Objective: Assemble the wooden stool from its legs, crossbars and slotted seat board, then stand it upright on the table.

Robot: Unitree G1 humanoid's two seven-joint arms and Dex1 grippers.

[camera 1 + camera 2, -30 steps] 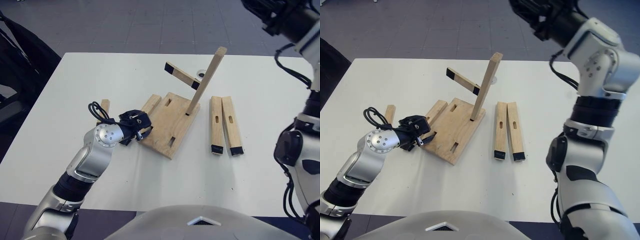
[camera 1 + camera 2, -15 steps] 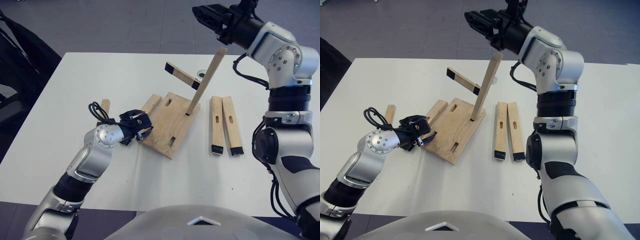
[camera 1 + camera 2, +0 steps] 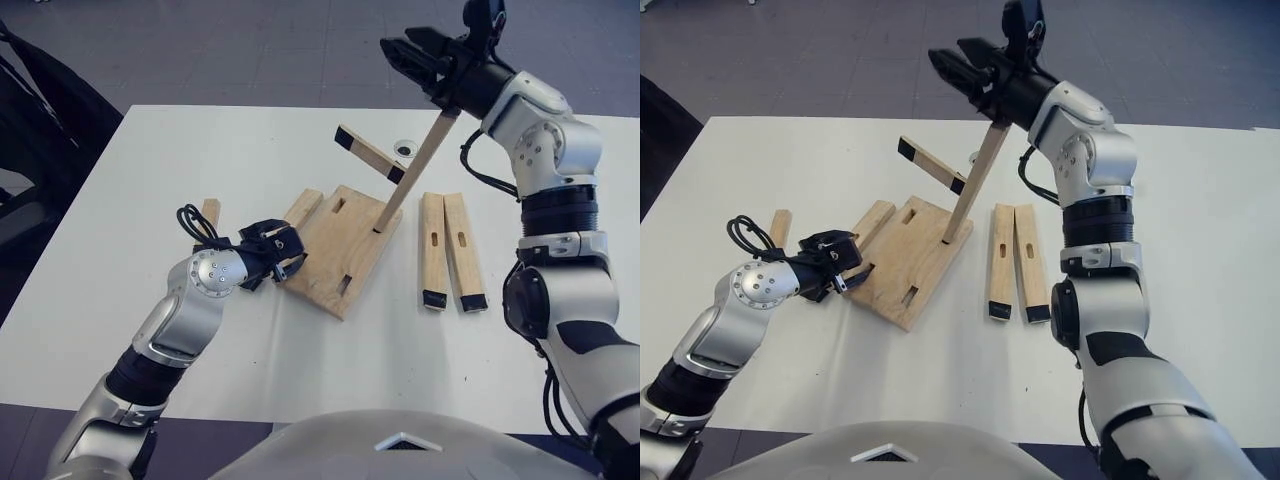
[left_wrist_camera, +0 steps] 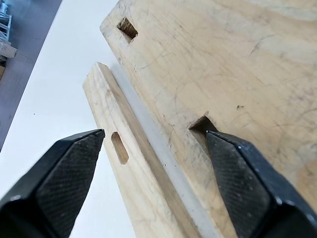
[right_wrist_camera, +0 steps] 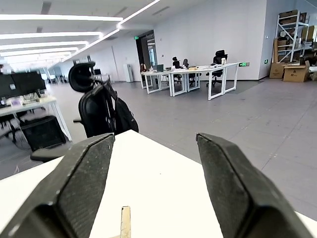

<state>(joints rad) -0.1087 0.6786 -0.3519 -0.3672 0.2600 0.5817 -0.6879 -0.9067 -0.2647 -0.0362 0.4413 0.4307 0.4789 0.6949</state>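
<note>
Swung in from the upper right over the last second, the right arm has come down to the top of the standing leg, which leans a little more than before; the left arm has kept its place.

From left to right on the white table (image 3: 140,170):
- A short wooden bar (image 3: 210,210) lies by itself near the left arm.
- The left fingers (image 3: 286,251) are spread open at the near left edge of the seat board (image 3: 335,248). One finger is over the board. The other is over the table, just outside a loose leg (image 3: 302,207), which lies flat along that edge.
- The seat board rests flat, turned at an angle to the table edge, with its slots showing.
- The standing leg (image 3: 410,165) has its foot in a slot at the far right of the board and tilts up and to the right.
- A crossbar (image 3: 368,152) with a black tip juts from the standing leg toward the left, clear of the table.
- Two more legs (image 3: 432,250) (image 3: 464,250) lie flat side by side, just right of the board, with their black-tipped ends nearest the robot.
- The right fingers (image 3: 403,50) are parted and hold nothing. They sit at the top end of the standing leg and point left past it.
</note>
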